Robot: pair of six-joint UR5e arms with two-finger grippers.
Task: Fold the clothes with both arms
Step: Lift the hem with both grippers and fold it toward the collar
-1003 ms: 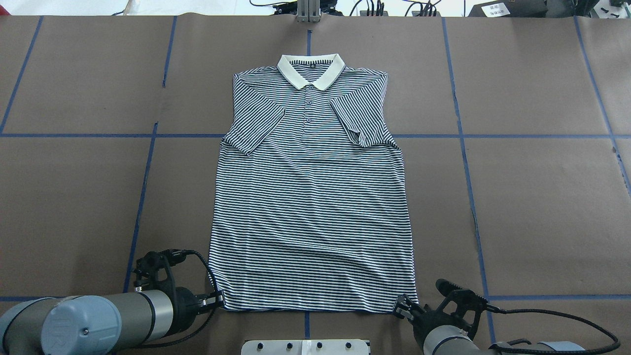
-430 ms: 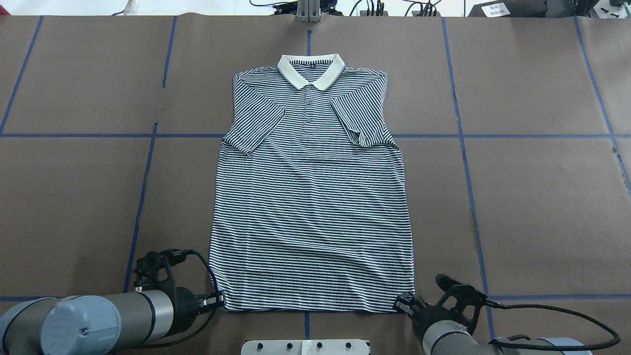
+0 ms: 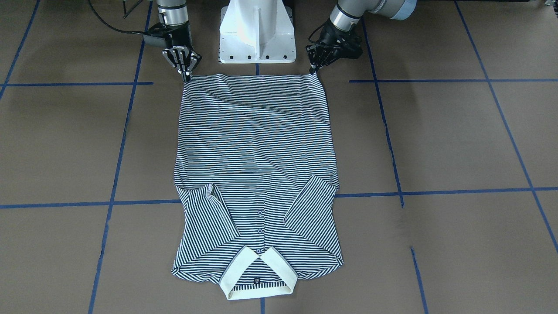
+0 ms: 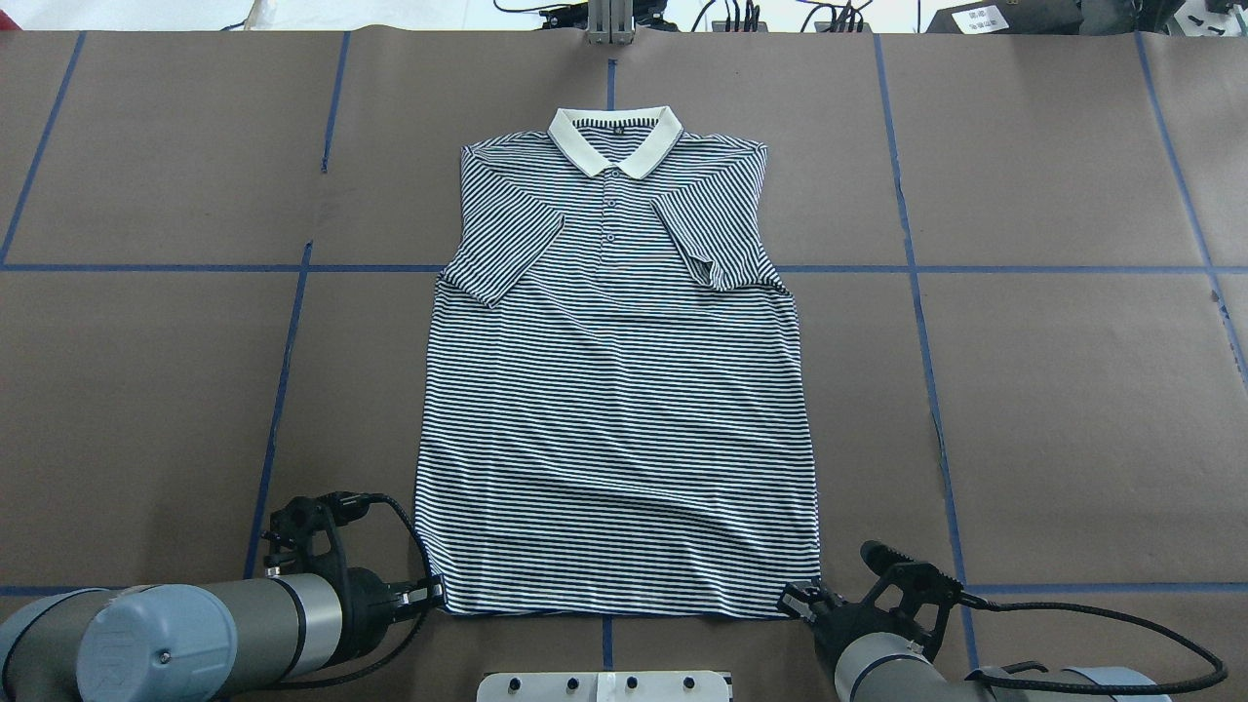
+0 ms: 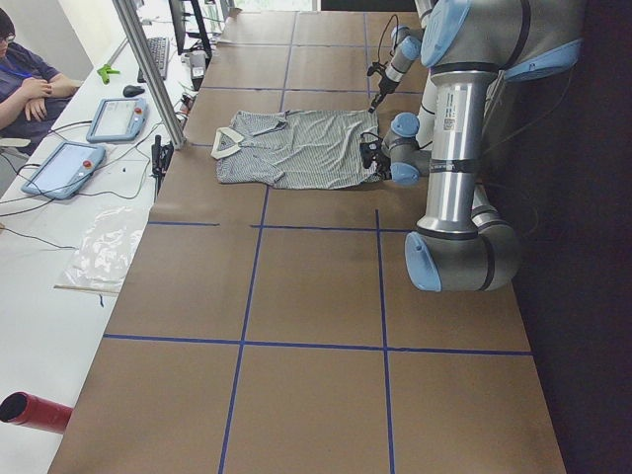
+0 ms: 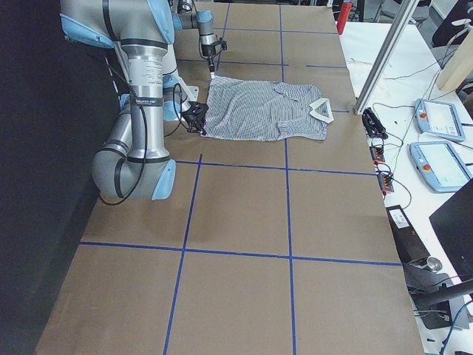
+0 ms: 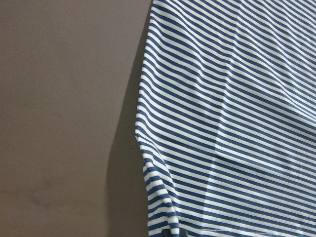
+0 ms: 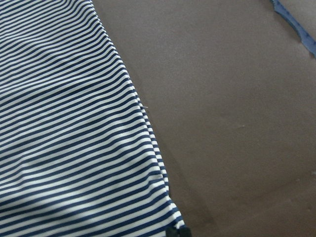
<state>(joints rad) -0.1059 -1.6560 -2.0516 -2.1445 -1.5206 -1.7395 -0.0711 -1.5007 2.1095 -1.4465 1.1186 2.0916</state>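
My left tool (image 3: 312, 71) pinches one hem corner of the shirt (image 3: 257, 144); my right tool (image 3: 186, 76) pinches the other. It lies flat, buttons up, on the surface (image 3: 436, 144).

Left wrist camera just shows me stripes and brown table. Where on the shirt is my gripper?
Observer: Your left gripper is pinched on one corner of the polo shirt's bottom hem, the edge nearest the robot.
Operator: And what's the other arm doing?
Observer: The right gripper is pinched on the opposite corner of that same hem.
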